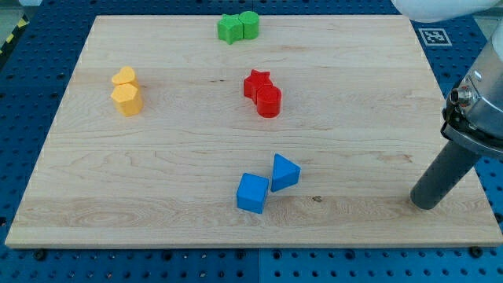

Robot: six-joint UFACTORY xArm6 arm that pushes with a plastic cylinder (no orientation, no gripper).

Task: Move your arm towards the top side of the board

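Note:
My tip (pixel 425 204) rests on the wooden board (pixel 173 157) near its lower right corner, at the end of a dark rod coming down from the view's right. It touches no block. The nearest blocks are a blue triangular block (pixel 284 172) and a blue cube (pixel 252 193), well to the tip's left. A red star (pixel 256 81) and a red cylinder (pixel 269 101) sit together near the board's middle. A green star-like block (pixel 229 29) and a green cylinder (pixel 249 23) sit at the top edge.
A yellow heart (pixel 124 76) and a yellow hexagonal block (pixel 127 100) sit at the board's left. The board lies on a blue perforated table (pixel 31 86). A marker tag (pixel 435 34) lies off the board's top right corner.

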